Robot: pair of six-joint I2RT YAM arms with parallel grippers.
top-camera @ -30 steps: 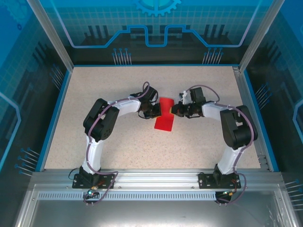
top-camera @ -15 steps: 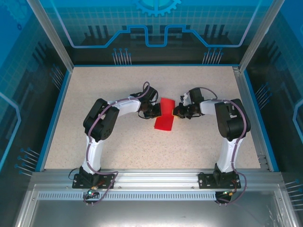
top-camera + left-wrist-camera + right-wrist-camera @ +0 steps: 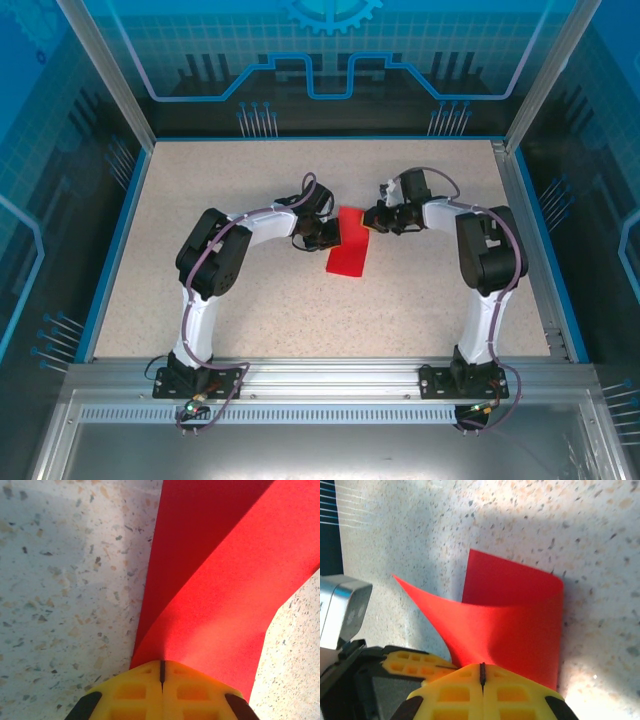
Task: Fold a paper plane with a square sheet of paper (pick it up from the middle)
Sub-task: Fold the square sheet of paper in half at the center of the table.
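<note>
Red paper: the square sheet of paper [image 3: 349, 252] lies near the middle of the speckled counter [image 3: 240, 290], between the two arms' tips. Its near part looks flat on the surface.
Left grip: the left end effector [image 3: 331, 236] meets the sheet's left edge. In the left wrist view its yellow fingers [image 3: 135, 690] are pressed together on the paper [image 3: 215, 580], with only a thin dark seam between them at the left end effector [image 3: 162, 667].
Left-side paper shape: the sheet fans away from the pinch point, with a darker layer beneath a brighter one and bare counter [image 3: 65, 580] on either side.
Right grip: the right end effector [image 3: 371, 219] sits at the sheet's far right corner. In the right wrist view its tips are also closed together, at the right end effector [image 3: 482, 671], clamping the paper [image 3: 510, 625].
Right-side paper shape: the sheet curls up off the counter [image 3: 520, 520] in a rounded bend on the right, and one pointed corner reaches left.
Spacing: the two end effectors are close together, each touching the red sheet.
</note>
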